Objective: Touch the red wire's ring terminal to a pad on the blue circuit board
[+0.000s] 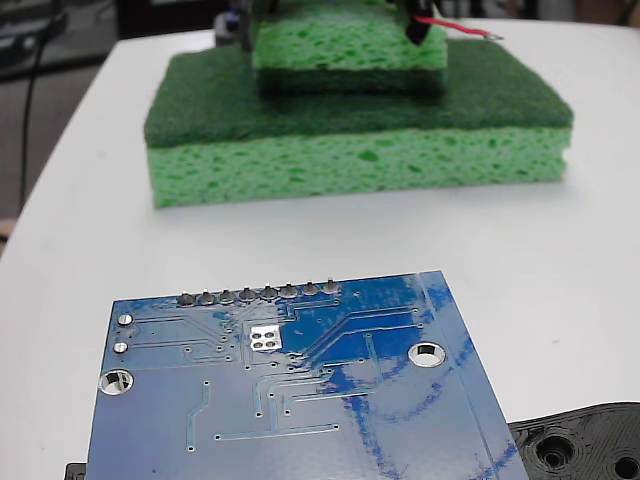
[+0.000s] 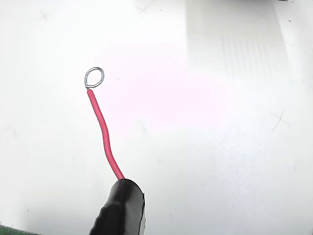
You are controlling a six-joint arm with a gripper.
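Red wire with its ring terminal hangs over bare white table — well apart from the blue circuit board — jaws' state hidden.

White table under green sponge, blue circuit board, black plate

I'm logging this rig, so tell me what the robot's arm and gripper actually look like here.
Little shows. In the wrist view, only a glossy black rounded sleeve at the bottom edge, from which a thin red insulated wire emerges. In the fixed view, just a dark blurred part at the top. No fingers, cables or markings visible.
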